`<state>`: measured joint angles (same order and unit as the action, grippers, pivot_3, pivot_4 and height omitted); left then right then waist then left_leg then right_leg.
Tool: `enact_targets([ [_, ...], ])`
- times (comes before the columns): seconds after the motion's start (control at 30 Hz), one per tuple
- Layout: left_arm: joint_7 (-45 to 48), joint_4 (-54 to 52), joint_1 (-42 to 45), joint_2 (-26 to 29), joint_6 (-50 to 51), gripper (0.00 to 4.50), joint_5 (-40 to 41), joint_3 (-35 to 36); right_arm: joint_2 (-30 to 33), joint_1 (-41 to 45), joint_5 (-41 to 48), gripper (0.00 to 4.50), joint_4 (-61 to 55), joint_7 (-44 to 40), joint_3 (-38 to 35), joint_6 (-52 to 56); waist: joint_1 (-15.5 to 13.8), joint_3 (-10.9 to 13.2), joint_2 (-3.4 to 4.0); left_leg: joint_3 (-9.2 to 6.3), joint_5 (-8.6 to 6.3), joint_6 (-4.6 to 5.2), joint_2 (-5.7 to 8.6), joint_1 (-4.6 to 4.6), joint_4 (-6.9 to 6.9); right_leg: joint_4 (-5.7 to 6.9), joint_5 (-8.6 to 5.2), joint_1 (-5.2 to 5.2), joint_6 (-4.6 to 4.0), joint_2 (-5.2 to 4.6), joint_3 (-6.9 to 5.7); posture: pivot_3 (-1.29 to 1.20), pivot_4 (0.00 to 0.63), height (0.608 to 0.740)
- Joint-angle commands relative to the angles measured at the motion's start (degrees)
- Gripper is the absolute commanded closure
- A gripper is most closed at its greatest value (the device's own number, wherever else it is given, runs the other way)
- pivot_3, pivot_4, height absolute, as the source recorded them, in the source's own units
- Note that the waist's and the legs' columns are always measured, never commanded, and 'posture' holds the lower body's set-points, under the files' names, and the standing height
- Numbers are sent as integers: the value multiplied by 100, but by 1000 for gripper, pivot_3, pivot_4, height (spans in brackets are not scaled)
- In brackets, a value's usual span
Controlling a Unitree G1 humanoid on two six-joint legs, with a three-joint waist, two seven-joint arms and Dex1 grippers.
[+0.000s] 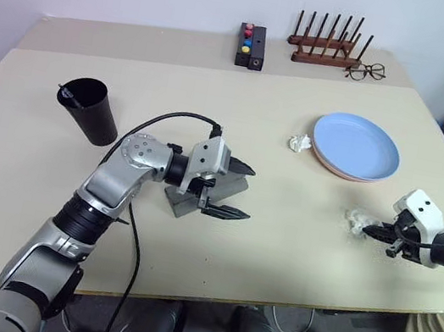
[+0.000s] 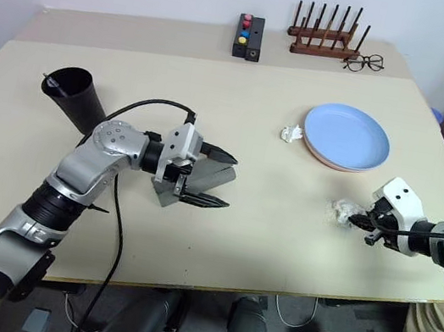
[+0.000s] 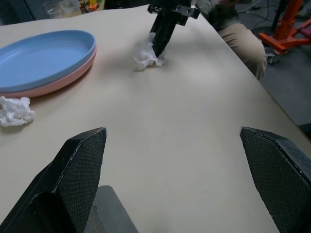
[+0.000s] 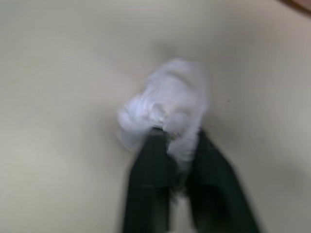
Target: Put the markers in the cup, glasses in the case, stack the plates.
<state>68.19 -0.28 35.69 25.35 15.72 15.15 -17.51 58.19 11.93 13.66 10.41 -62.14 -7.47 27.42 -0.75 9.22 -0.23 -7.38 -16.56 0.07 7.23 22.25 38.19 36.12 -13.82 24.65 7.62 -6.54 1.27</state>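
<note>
Near table edge: right end effector (image 1: 368, 231) pinching tissue wad (image 1: 356, 221) | left end effector (image 1: 239, 191) wide, empty

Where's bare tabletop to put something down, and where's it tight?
Free: the wide strip between the black cup and the stacked plates, running back to the button box. Also the near edge between the left gripper and the right gripper. Tight: around the plates, with one tissue wad beside them and another wad in the right gripper.
</note>
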Motion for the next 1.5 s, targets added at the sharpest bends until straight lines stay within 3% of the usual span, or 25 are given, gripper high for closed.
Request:
enact_targets([
  [0.03,-49,-238,-28,48,-16,0,22,89,-10,103,81,4468,-108,49,-201,-138,0,0,0,0,0,0,0,0,0,0,0,0,0,0,0,0,150,740],
  [0.2,-100,-264,-52,61,-6,0,34,97,-169,918,571,4468,-273,129,-600,-226,33,1,2,0,0,0,0,0,0,0,0,0,0,0,1,0,150,740],
  [0.37,-172,-249,-45,30,-2,0,28,118,-614,2123,537,4468,463,308,-451,-756,33,4,1,2,0,-1,-6,-3,-5,0,0,2,0,4,0,0,150,740],
  [0.53,-362,-334,-79,9,38,0,25,164,-1146,2888,-142,4468,2032,604,3,-2026,-5,5,-8,-2,0,0,5,1,-1,-4,0,-2,0,-6,-3,0,150,740],
  [0.83,-594,-680,-263,229,243,0,58,292,-1695,3867,-881,4468,4625,1006,420,-3352,131,6,-1,0,1,-1,3,2,-8,1,0,9,0,-3,-2,0,150,740],
  [0.93,-627,-789,-301,287,336,0,105,328,-1737,4016,-943,3511,5060,910,425,-3463,147,6,-1,-1,1,-1,3,3,-9,0,0,9,0,-3,-1,0,150,740],
  [1.1,-657,-861,-322,390,440,0,149,402,-1744,4108,-1011,1189,5274,958,388,-3643,162,6,0,-1,1,-1,3,3,-9,1,0,9,0,-3,-1,0,150,740],
  [1.5,-680,-858,-351,404,436,0,135,415,-2294,4044,-716,1189,3851,484,435,-3826,178,5,1,-1,1,-1,1,3,-10,3,0,13,0,-1,0,0,150,740],
])
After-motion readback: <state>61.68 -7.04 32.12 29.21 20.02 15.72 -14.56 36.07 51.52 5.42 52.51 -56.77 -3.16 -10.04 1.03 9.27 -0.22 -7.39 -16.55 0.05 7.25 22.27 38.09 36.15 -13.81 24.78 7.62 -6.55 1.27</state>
